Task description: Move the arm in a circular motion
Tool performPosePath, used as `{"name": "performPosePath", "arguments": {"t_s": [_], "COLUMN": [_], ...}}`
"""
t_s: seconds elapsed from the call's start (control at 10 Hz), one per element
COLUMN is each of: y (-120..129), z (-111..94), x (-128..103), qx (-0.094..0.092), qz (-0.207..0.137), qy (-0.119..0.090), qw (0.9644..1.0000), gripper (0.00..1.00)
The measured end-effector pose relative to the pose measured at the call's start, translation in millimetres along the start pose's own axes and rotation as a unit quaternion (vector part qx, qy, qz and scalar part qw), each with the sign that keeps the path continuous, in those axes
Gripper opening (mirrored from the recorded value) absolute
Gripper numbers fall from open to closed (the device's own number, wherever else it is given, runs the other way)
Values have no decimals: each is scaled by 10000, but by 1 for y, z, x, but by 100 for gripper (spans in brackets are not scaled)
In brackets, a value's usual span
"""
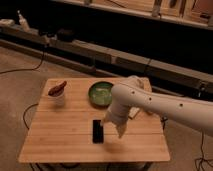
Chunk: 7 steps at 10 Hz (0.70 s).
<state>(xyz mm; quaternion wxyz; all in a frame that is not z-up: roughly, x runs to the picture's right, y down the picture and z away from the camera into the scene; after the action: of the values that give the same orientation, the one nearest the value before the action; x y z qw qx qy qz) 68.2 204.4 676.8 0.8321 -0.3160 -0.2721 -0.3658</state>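
Gripper hangs well above the bench, just right of the black phone, pointing down; nothing is visibly held. The arm reaches in from the right edge of view, its elbow joint bulging just right of the green bowl and the forearm dropping from there toward the phone. Landmark for all positions: the phone, lying flat near the bench centre. Behind it sits the bowl; far left and behind it stands a white cup with something reddish-brown on top; right of it a small pale item shows partly behind the arm, identity unclear. Judgement: the circular sweep is under way, with the tool near the front of its loop. To do it well, keep tool height constant and clear of the phone and bowl rim, hold a steady radius about a fixed centre, and drive smoothly through the joints so the path does not flatten into a polygon. Main risk: the elbow or forearm clipping the bowl while passing behind the phone.
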Motion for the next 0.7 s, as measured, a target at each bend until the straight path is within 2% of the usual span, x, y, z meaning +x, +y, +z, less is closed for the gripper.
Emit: {"name": "performPosePath", "arguments": {"t_s": [0.1, 0.2, 0.3, 0.4, 0.5, 0.6, 0.7], "y": [25, 61, 93, 110, 122, 121, 116], "z": [-2, -7, -14, -22, -36, -50, -57], "x": [15, 45, 82, 113, 159, 197, 213], "qx": [-75, -154, -216, -216, -153, -31, 49], "qz": [190, 566, 991, 1366, 1871, 2258, 2414], "qy": [-1, 127, 355, 573, 887, 1138, 1236], "qw": [9998, 9982, 9942, 9887, 9782, 9675, 9625], "gripper": [65, 65, 65, 65, 65, 65, 65]}}
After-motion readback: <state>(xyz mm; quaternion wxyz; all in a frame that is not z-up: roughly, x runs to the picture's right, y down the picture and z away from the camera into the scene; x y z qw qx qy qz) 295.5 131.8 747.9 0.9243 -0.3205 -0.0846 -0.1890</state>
